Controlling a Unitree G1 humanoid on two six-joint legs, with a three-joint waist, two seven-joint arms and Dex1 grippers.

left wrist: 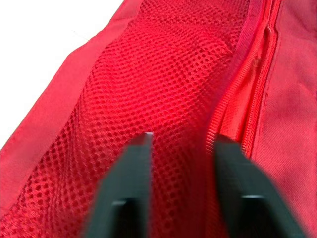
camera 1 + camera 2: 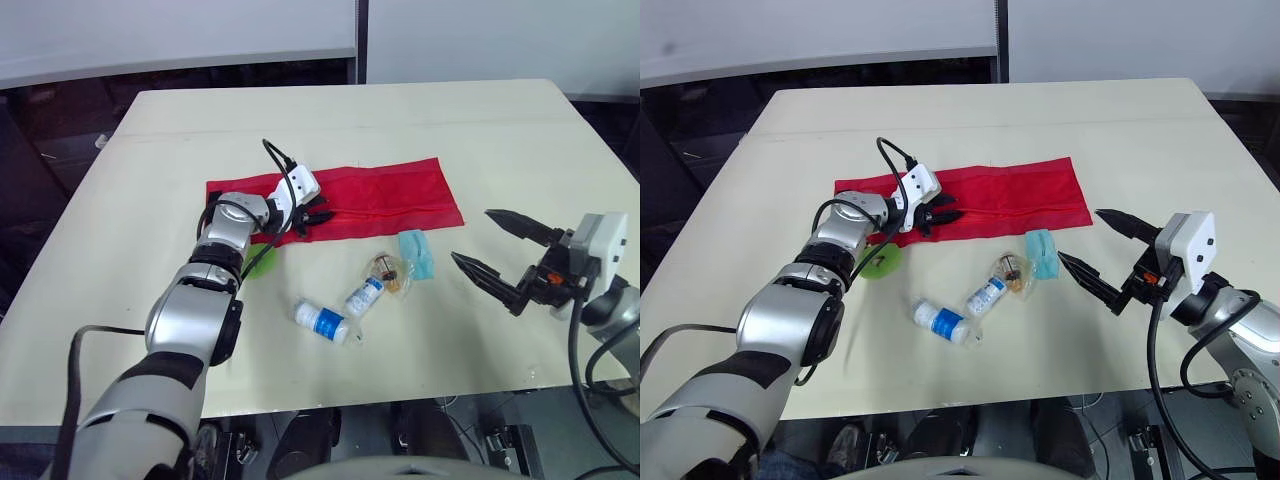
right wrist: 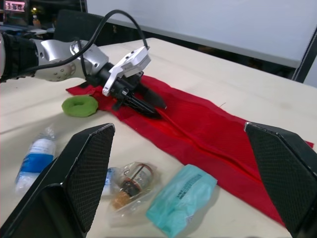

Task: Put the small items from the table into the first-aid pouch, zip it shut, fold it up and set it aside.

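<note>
This looks like a robotics lab or test room: a plain cream bench [image 2: 480,140] stands alone on a dark floor [image 2: 30,130]. Beyond the bench are bare white panels [image 2: 180,30] split by a dark post [image 2: 361,40]. A small lit screen [image 3: 15,6] glows in the room behind it.

No legible text, brand or number showing anywhere. Small bottle [image 2: 322,321] lying on counter [image 2: 500,140], carrying blue-and-white label, print too small to read. Slim vial [image 2: 364,296] beside it wearing blue band, lettering not resolving. Teal packet [image 2: 416,252] showing no readable marking.
</note>
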